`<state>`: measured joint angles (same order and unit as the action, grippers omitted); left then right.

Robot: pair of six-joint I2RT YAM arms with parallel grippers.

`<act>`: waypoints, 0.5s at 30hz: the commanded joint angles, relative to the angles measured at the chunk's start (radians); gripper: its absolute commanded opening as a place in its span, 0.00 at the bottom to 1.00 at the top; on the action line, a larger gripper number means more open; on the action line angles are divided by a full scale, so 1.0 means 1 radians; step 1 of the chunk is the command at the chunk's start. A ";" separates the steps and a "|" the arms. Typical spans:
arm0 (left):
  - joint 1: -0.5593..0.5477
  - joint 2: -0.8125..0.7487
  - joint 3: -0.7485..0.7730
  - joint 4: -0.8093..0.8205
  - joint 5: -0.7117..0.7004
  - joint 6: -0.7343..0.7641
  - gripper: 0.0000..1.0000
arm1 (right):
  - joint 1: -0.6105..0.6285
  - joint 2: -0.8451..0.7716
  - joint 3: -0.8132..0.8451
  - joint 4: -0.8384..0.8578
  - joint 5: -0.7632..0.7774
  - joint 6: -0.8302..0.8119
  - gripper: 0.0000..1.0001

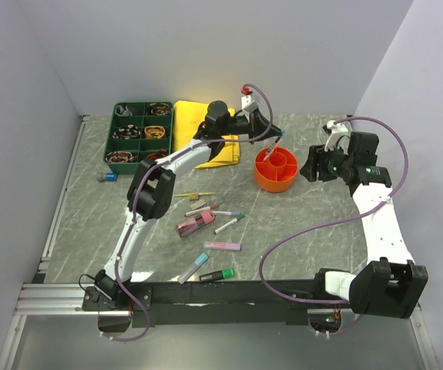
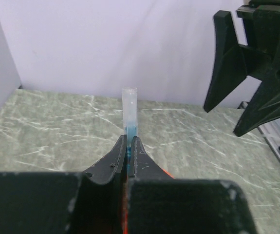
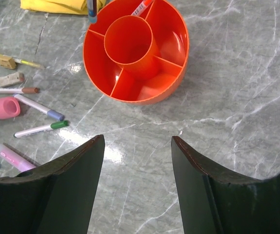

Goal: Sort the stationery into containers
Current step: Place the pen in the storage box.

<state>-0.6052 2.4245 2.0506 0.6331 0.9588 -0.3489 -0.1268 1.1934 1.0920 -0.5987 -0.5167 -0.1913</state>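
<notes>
My left gripper [image 2: 129,139] is shut on a slim pen [image 2: 129,109] with a clear cap and blue inside. In the top view that gripper [image 1: 266,139] hangs at the far left rim of the round orange pot [image 1: 261,179]. The right wrist view shows the pen's blue tip [image 3: 92,13] just above the pot's rim [image 3: 144,100]. One red-and-white pen [image 3: 142,7] leans inside the pot. My right gripper [image 3: 138,144] stands open and empty over bare table beside the pot. Several pens and markers [image 1: 222,246] lie loose in front of the arms.
A dark green compartment tray [image 1: 115,123] sits at the back left, with a folded yellow cloth [image 1: 186,116] beside it. A small blue item [image 1: 109,176] lies near the left wall. The right gripper's fingers [image 2: 227,63] loom close in the left wrist view.
</notes>
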 commanded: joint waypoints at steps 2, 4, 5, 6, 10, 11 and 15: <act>0.010 0.039 0.037 0.028 -0.022 0.039 0.01 | 0.004 -0.017 0.006 0.011 0.000 -0.005 0.65; 0.012 0.047 0.039 0.024 -0.034 0.045 0.01 | 0.004 -0.015 0.009 0.011 0.004 -0.005 0.65; 0.012 0.057 0.042 0.022 -0.037 0.051 0.01 | 0.004 -0.017 0.008 0.011 0.006 -0.005 0.65; 0.013 0.064 0.048 0.014 -0.040 0.056 0.01 | 0.004 -0.017 0.009 0.010 0.006 -0.005 0.65; 0.018 0.091 0.059 0.001 -0.051 0.074 0.01 | 0.004 -0.012 0.008 0.011 0.007 0.000 0.65; 0.019 0.096 0.060 -0.001 -0.052 0.080 0.01 | 0.004 -0.011 0.008 0.011 0.007 0.000 0.65; 0.028 0.084 0.028 -0.004 -0.054 0.080 0.22 | 0.004 -0.005 0.009 0.013 0.012 0.000 0.65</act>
<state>-0.5873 2.5317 2.0613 0.6067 0.9150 -0.2901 -0.1268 1.1934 1.0920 -0.5987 -0.5152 -0.1913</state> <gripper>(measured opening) 0.158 0.649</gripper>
